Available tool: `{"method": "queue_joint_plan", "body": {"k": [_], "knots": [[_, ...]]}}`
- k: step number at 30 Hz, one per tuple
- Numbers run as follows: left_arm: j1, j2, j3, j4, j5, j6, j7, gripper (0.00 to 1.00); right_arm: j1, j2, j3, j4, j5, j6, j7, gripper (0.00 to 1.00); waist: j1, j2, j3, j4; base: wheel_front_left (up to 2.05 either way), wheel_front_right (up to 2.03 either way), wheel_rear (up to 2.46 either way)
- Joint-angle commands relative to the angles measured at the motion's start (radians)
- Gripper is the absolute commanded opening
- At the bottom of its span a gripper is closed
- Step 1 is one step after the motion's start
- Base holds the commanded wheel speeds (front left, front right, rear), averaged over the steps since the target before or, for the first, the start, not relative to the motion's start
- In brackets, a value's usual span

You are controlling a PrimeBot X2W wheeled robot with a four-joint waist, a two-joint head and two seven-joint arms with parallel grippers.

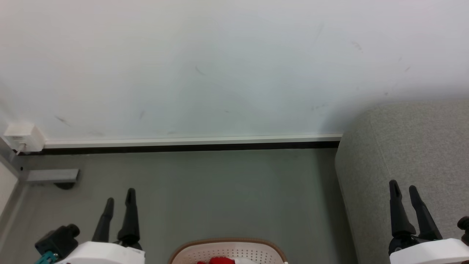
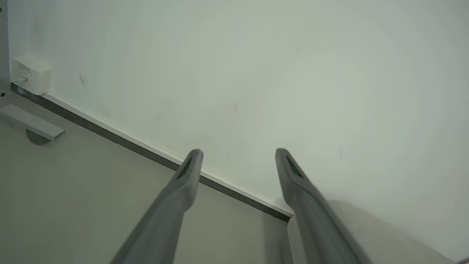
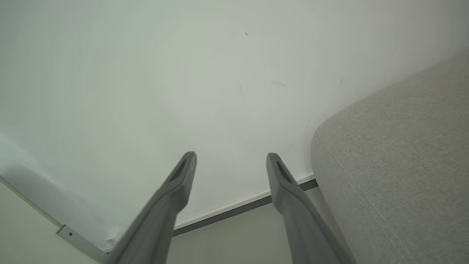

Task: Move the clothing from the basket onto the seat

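Observation:
The cream-white perforated basket (image 1: 240,251) with its brown rim peeks in at the bottom middle of the head view, on the grey floor. A bit of red clothing (image 1: 221,260) lies inside it. The light grey sofa (image 1: 414,146) rises at the right and shows too in the left wrist view (image 2: 370,234) and the right wrist view (image 3: 399,161). My left gripper (image 1: 120,200) stands open at the lower left, empty, left of the basket. My right gripper (image 1: 403,189) is open and empty in front of the sofa's side. Both pairs of fingers (image 2: 190,172) (image 3: 185,176) point toward the wall.
A white wall (image 1: 220,66) with a white and black baseboard (image 1: 190,143) closes the far side. A white socket box (image 1: 22,137) sits at the wall's left end, with a grey metal foot (image 1: 51,176) on the floor below it. Grey floor (image 1: 220,190) lies between basket and wall.

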Motion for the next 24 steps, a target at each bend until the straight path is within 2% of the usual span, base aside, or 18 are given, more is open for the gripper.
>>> {"method": "queue_joint_plan", "body": {"k": [1,9,24], "knots": [[-0.012,0.015,-0.006,-0.013,0.044,0.01,-0.015,1.0,-0.018,-0.012,0.004,-0.016,-0.04,0.004,-0.011,1.0,0.0,0.0,0.0,0.0,0.0,0.0,0.0],[-0.009,0.033,-0.031,-0.003,0.131,0.049,-0.036,1.0,-0.015,-0.02,0.023,-0.02,-0.13,0.005,-0.033,1.0,0.0,0.0,0.0,0.001,0.0,0.0,0.0],[-0.017,0.046,-0.058,0.016,0.263,0.06,-0.075,1.0,-0.02,-0.036,0.063,-0.024,-0.265,0.005,-0.07,1.0,0.0,0.0,0.001,0.004,0.0,0.0,0.0]]}}
